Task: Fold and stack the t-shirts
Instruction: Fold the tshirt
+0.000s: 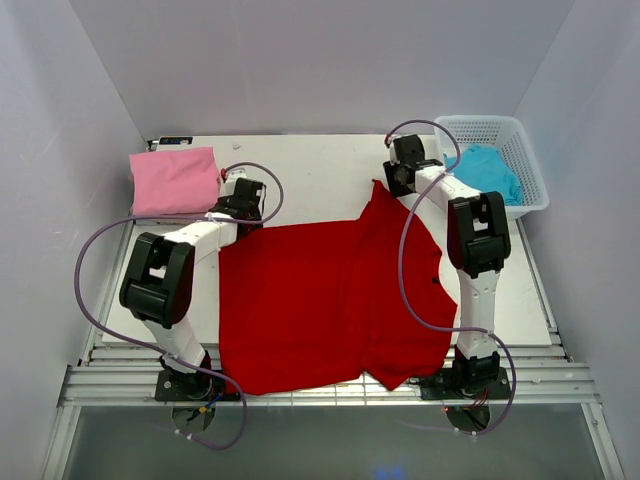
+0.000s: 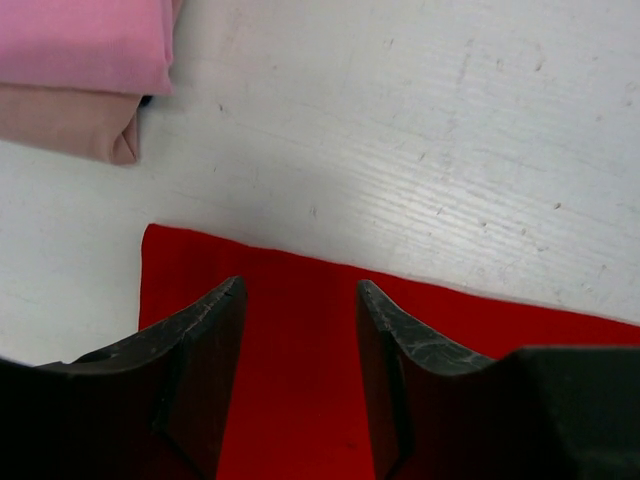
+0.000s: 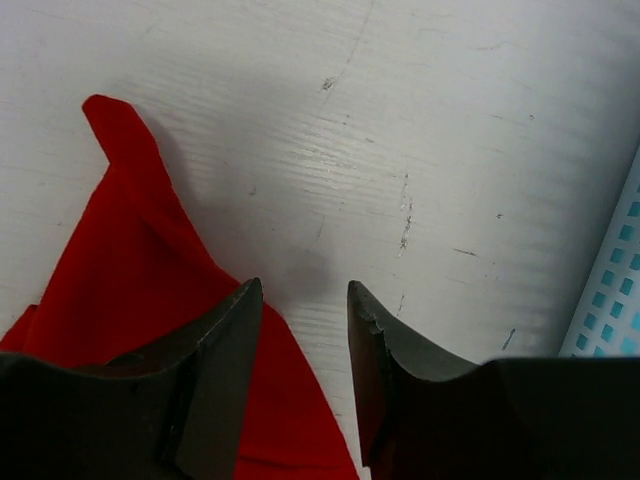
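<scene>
The bright red t-shirt (image 1: 330, 300) lies spread flat over the middle of the white table (image 1: 320, 165), with one pointed tip (image 1: 378, 187) reaching toward the back. My left gripper (image 1: 240, 200) hovers over its far left corner (image 2: 200, 260). It is open (image 2: 300, 290), with only flat red cloth below the gap. My right gripper (image 1: 400, 172) is open (image 3: 305, 290) just right of the pointed tip (image 3: 130, 230), over the shirt's edge and bare table. A folded pink t-shirt (image 1: 175, 180) rests on a beige one (image 2: 70, 125) at the back left. The turquoise t-shirt (image 1: 487, 172) lies in the basket.
A white lattice basket (image 1: 482, 122) stands at the back right corner, and its edge shows at the right of the right wrist view (image 3: 615, 280). Grey walls enclose the table on three sides. The red shirt's near hem hangs over the front rail (image 1: 330, 395).
</scene>
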You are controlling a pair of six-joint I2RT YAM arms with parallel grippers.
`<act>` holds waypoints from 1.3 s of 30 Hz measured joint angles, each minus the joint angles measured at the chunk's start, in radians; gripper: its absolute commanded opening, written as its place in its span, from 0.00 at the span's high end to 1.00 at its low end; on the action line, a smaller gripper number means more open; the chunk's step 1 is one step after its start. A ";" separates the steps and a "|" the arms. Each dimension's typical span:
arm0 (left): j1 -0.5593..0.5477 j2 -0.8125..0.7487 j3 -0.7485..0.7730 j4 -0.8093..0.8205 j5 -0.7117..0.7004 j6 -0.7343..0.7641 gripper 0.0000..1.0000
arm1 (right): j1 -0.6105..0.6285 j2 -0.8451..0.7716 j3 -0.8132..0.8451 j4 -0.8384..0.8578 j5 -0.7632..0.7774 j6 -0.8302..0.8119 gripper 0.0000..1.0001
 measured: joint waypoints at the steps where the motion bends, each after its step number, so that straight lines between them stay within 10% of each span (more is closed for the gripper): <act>1: 0.001 0.002 -0.004 -0.009 0.005 -0.006 0.42 | -0.007 0.000 0.000 -0.006 -0.013 0.000 0.55; 26: 0.114 -0.033 -0.099 -0.036 0.017 -0.034 0.42 | -0.033 0.015 -0.006 -0.024 -0.258 -0.026 0.57; 33: 0.169 -0.035 -0.116 -0.018 0.033 -0.023 0.41 | -0.050 0.071 0.055 -0.020 -0.288 -0.035 0.91; 39: 0.208 -0.041 -0.130 -0.011 0.042 -0.023 0.42 | -0.053 0.073 0.056 -0.013 -0.235 -0.034 0.92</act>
